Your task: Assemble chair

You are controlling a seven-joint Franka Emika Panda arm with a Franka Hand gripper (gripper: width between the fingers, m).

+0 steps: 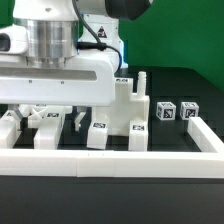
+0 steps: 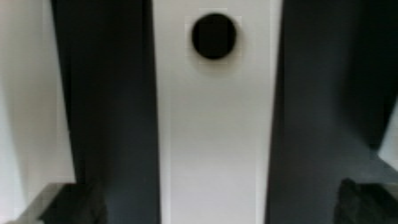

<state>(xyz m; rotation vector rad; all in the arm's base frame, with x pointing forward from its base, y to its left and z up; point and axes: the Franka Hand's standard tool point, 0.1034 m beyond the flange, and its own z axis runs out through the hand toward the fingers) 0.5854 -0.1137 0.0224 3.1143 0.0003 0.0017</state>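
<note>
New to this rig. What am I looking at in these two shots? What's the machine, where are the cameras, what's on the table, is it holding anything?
The big glossy white machine is a robot arm with a two-finger gripper; it is building a chair from loose parts.

The exterior view comes from a camera off the arm. It shows matte white chair parts on a black table: a tall notched piece with a square tag, blocky pieces under the arm, and two small tagged blocks toward the exterior view's right. A long low white border rail runs across the front.

The wrist view looks down from the arm's wrist. It shows, blurred, a white strip with a dark oval hole between dark bands.

Neither picture shows the jaws clearly, so I cannot tell whether anything is held.
</note>
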